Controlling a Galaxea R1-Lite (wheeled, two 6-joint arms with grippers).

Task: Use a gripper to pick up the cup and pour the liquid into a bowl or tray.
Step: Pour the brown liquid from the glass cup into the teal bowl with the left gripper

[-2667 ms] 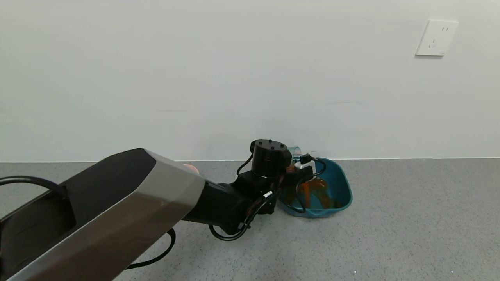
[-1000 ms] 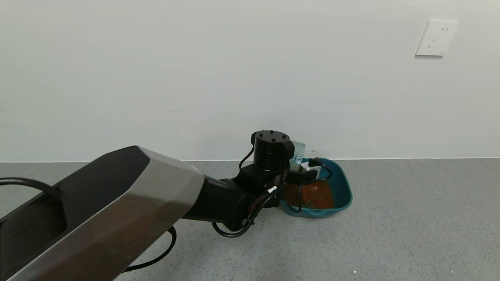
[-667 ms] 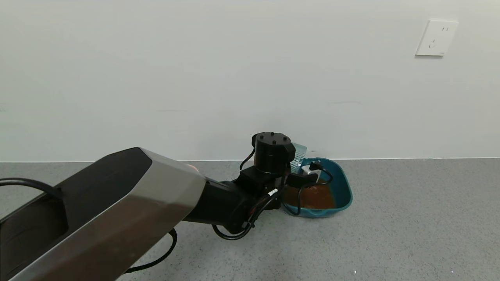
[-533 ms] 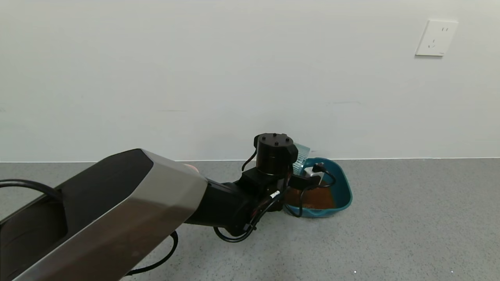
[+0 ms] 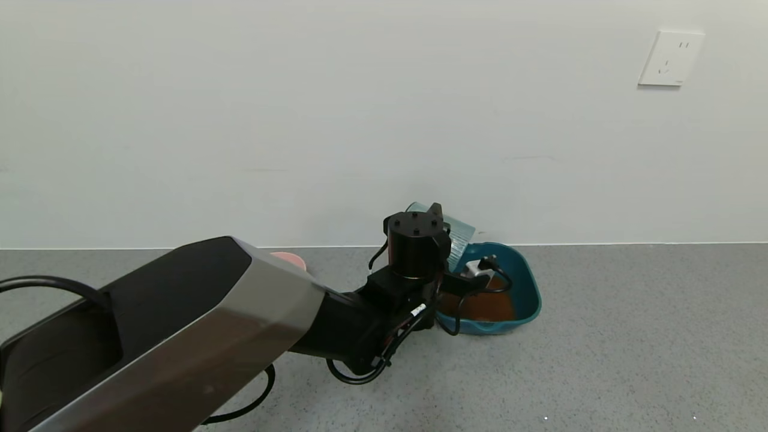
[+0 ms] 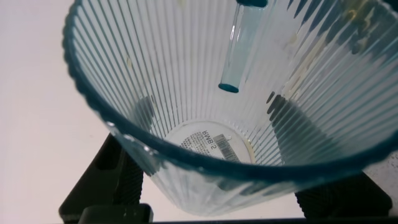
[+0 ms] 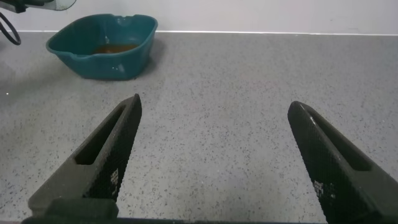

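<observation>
My left gripper (image 5: 441, 231) is shut on the pale blue-green ribbed cup (image 5: 459, 231) and holds it tilted, just above the back-left rim of the dark teal dish (image 5: 528, 282). In the left wrist view the cup (image 6: 214, 143) fills the frame and looks empty, with its bottom label showing and black fingers (image 6: 118, 180) pressed on both sides. Reddish-brown liquid (image 5: 489, 306) lies in the dish. My right gripper (image 7: 216, 104) is open and empty over bare table. It is out of the head view, and the dish (image 7: 127, 62) with its liquid lies far ahead of it.
A round pink bowl (image 5: 289, 259) peeks out behind my left arm, by the wall. The white wall runs right behind the dish, with a socket (image 5: 671, 58) high on the right. Grey speckled tabletop (image 5: 630, 336) stretches to the right and front.
The cup has risen a little and is still tilted over the dish. The streaks of liquid have settled into a still pool.
</observation>
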